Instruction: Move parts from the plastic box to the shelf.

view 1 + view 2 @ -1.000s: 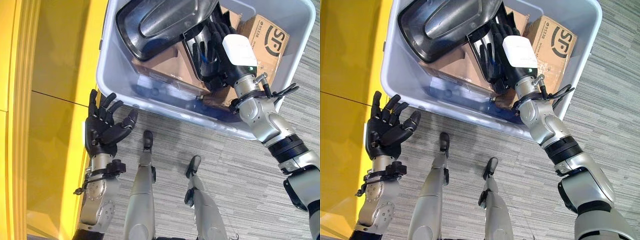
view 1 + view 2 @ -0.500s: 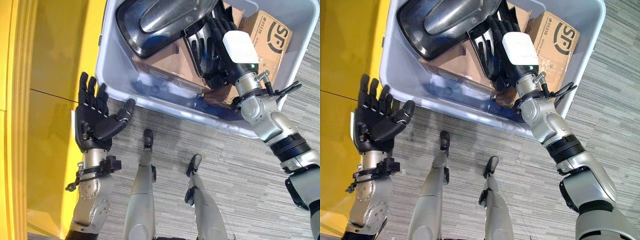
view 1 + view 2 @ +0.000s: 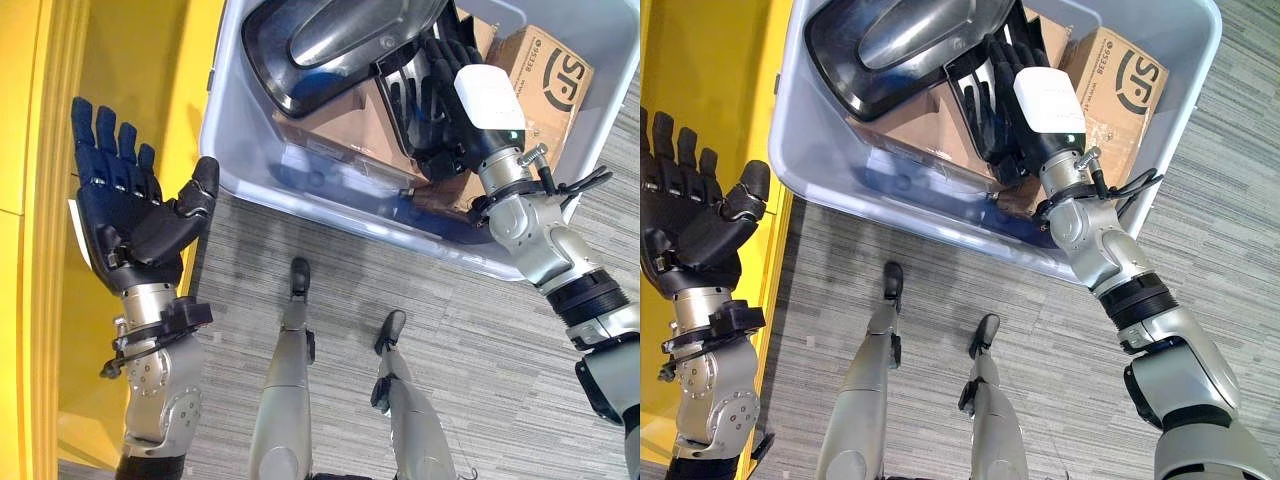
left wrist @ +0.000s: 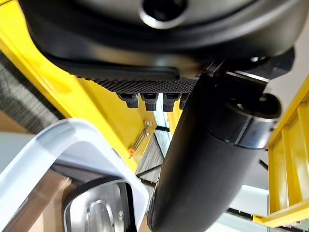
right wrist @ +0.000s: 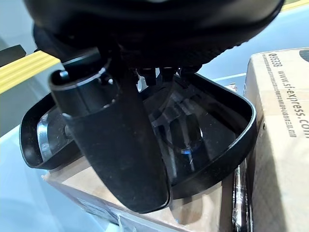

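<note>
My left hand (image 3: 130,215) had risen beside the yellow shelf (image 3: 100,60), fingers spread, empty. My right hand (image 3: 445,110) remained in the plastic box (image 3: 240,170), on the black tray (image 5: 231,145); grip uncertain, nothing lifted.

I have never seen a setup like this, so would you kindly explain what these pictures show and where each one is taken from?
This is a humanoid robot seen through its own cameras. Two pictures come from its head, looking down; the other two come from its wrists, very close to each hand. On the grey floor stands a plastic box holding black parts and cardboard boxes. The right hand reaches into the box, fingers on a black tray-like part. The left hand is open, holding nothing, raised beside the yellow shelf.
</note>
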You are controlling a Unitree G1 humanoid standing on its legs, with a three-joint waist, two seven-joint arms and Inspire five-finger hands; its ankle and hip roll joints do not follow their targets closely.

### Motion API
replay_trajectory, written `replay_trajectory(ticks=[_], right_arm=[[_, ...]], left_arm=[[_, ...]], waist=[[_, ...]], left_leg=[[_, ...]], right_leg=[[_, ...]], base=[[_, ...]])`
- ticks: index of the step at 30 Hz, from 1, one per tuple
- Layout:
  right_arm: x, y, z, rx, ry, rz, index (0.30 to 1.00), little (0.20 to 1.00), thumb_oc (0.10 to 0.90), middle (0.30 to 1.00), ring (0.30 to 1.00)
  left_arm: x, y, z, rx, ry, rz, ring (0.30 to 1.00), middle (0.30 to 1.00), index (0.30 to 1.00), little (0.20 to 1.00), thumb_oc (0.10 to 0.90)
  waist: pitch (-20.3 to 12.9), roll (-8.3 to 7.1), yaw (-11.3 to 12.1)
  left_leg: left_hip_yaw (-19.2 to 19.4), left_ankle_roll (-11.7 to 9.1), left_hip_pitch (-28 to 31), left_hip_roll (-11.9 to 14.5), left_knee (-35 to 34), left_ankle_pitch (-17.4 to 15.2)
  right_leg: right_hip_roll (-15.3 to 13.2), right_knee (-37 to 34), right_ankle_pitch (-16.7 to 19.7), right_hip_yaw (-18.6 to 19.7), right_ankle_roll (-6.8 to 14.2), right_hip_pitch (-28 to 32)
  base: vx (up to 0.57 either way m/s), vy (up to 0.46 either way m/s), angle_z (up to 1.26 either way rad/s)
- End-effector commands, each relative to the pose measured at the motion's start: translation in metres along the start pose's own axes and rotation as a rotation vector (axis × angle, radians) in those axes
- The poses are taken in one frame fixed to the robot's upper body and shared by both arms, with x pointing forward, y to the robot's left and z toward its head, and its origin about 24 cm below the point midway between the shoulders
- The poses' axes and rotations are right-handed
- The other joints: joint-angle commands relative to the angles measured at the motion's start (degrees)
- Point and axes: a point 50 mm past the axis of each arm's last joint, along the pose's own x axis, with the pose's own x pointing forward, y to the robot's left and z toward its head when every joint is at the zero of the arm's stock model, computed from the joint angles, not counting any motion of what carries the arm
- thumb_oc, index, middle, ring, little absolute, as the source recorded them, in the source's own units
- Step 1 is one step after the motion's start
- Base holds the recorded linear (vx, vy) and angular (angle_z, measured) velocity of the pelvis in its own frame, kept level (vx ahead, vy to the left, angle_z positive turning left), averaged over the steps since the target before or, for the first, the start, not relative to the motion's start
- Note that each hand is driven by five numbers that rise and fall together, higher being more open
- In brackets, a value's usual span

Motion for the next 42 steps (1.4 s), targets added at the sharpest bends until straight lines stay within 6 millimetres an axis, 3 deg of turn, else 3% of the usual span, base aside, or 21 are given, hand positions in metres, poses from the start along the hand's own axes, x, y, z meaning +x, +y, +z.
replay_trajectory(ticks=[1,16,42], right_arm=[[0.012,-0.016,0.005,-0.075,-0.028,-0.071,1.0,1.0,0.9,1.0,1.0],[0.01,-0.01,-0.001,-0.059,0.012,-0.068,1.0,1.0,0.9,1.0,1.0],[0.006,0.026,-0.043,-0.265,0.187,0.134,1.0,1.0,0.9,1.0,1.0]], left_arm=[[0.001,-0.018,0.054,-0.015,-0.308,-0.107,1.0,1.0,1.0,1.0,0.9],[0.0,-0.017,0.05,0.004,-0.297,-0.078,1.0,1.0,1.0,1.0,0.9],[-0.005,-0.021,0.055,-0.013,-0.312,-0.113,1.0,1.0,1.0,1.0,0.9]], waist=[[-0.4,1.06,0.6],[-0.4,1.23,0.7],[-0.4,3.08,2.8]], left_leg=[[0.2,-4.6,-2.0,2.0,1.8,-0.9],[0.0,-4.4,-2.8,1.7,1.2,-0.6],[-1.2,-4.4,-7.4,0.2,1.5,-0.4]], right_leg=[[-2.2,1.8,-7.3,-1.4,0.9,7.6],[-2.2,1.3,-7.3,-2.0,1.0,7.3],[-1.6,1.0,-8.1,-3.0,1.2,5.0]], base=[[0.0,0.0,0.0],[0.0,0.0,0.0],[0.0,-0.006,0.03]])
